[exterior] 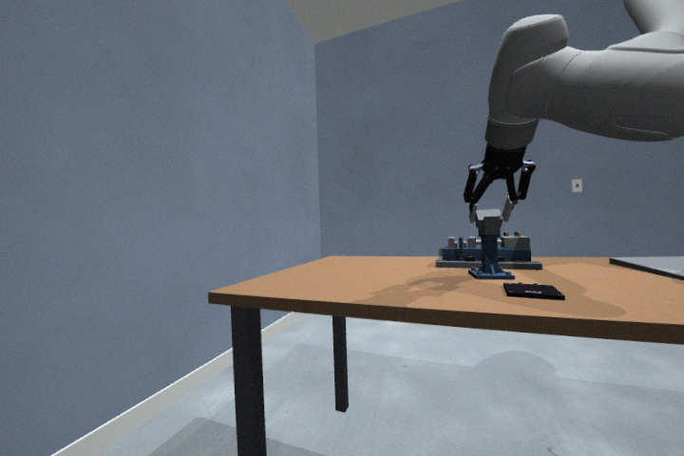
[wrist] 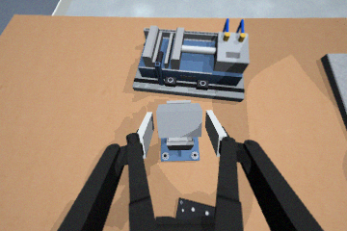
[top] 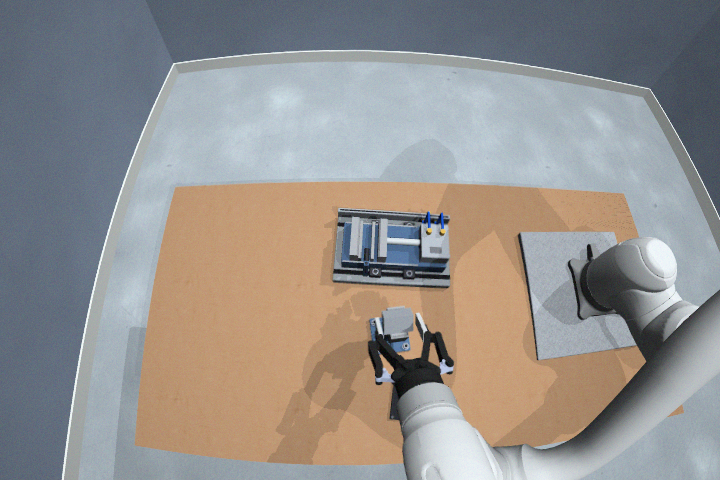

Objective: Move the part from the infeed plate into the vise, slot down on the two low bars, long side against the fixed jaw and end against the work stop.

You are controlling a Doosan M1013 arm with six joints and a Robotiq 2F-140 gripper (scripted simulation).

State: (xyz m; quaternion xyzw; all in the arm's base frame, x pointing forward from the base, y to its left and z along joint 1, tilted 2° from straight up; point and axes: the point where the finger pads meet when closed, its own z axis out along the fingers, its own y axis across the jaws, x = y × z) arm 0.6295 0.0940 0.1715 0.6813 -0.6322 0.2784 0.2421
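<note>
Just in front of the vise (top: pixel 391 249), on the near side of the table (exterior: pixel 321 285), the grey part (wrist: pixel 179 120) sits in the blue V-block (wrist: pixel 180 150), raised off the table top on the block's post. The gripper (wrist: pixel 179 128) hangs over it with its fingers about half open, one pad on each side of the part with a visible gap on both sides (nothing is gripped). The vise stands open, its two grey jaws apart and the air cylinder's pale rod running to the jaw nearer the cylinder body. The dark infeed plate (exterior: pixel 533 291) lies flat further from the vise than the V-block, beneath the wrist. Off to the vise's cylinder side, well apart, is the grey base plate (top: pixel 548 339) that carries the arm
</note>
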